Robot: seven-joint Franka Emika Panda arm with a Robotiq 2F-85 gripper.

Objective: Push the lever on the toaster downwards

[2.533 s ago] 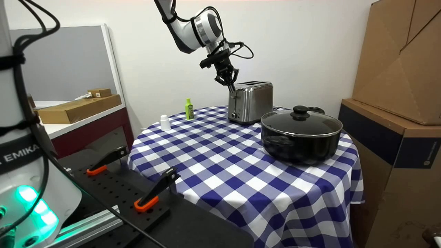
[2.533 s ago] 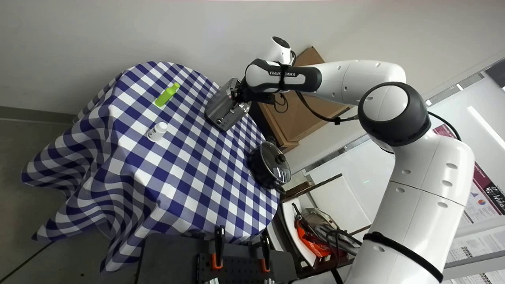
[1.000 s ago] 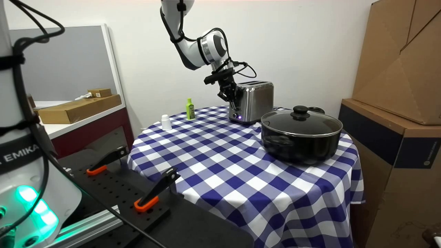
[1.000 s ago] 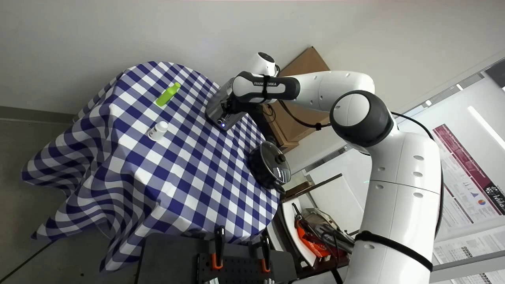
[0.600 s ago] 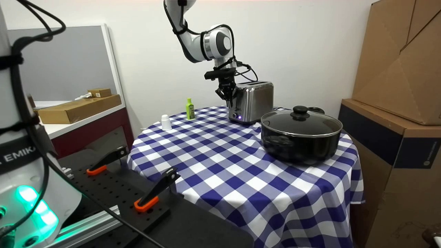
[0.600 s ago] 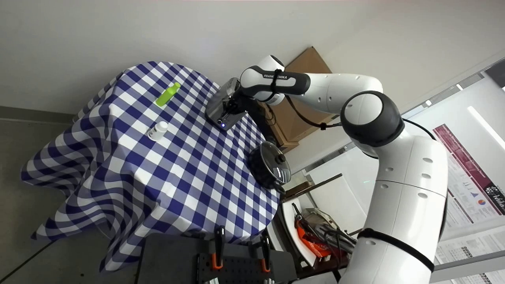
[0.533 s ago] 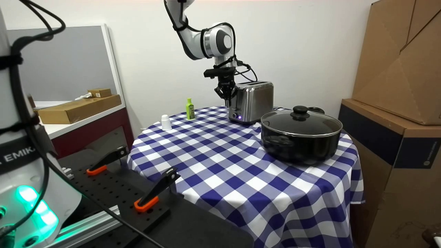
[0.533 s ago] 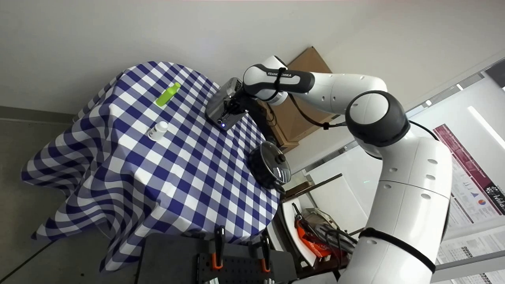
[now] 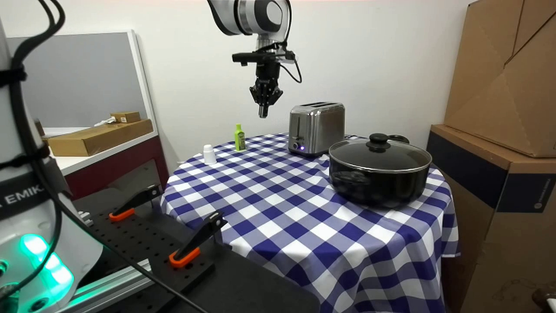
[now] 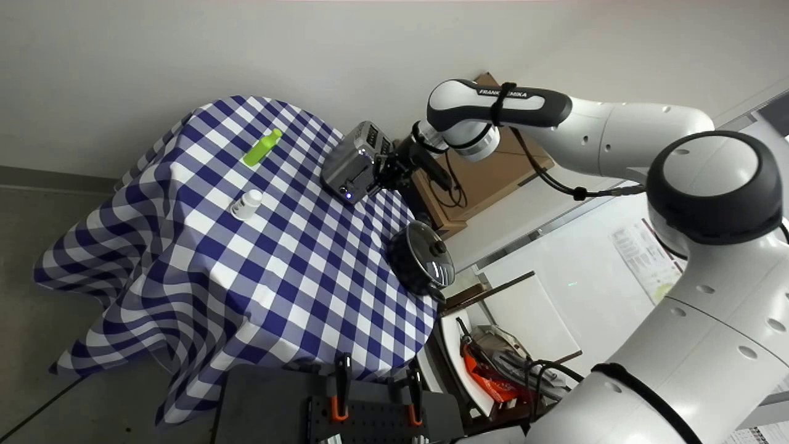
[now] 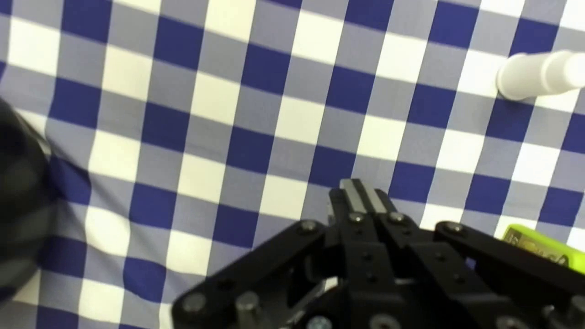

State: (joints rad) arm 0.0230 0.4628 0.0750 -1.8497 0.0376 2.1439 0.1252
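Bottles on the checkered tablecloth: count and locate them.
2. In an exterior view, the lime-green bottle stands left of the toaster; the white bottle, further left. One behind the toaster might be hidden.

A blue-and-white checked cloth (image 10: 290, 271) drapes the round table (image 9: 260, 204). On it a black pot (image 9: 382, 188) stands with its glass lid (image 9: 399, 158) on, a dark knob (image 9: 378, 142) on top. Well apart from the pot, a white bottle (image 9: 209, 155) stands upright near the table's edge, with a labelled green bottle (image 9: 239, 139), also upright, near it. In the wrist view, the blurred dark shape (image 11: 20, 205) at the left edge is probably the pot's side. In an exterior view, a large cardboard box (image 9: 508, 82) sits on another box (image 9: 486, 243) banded in dark blue, and a long box (image 9: 102, 135) lies on a white counter (image 9: 71, 164).
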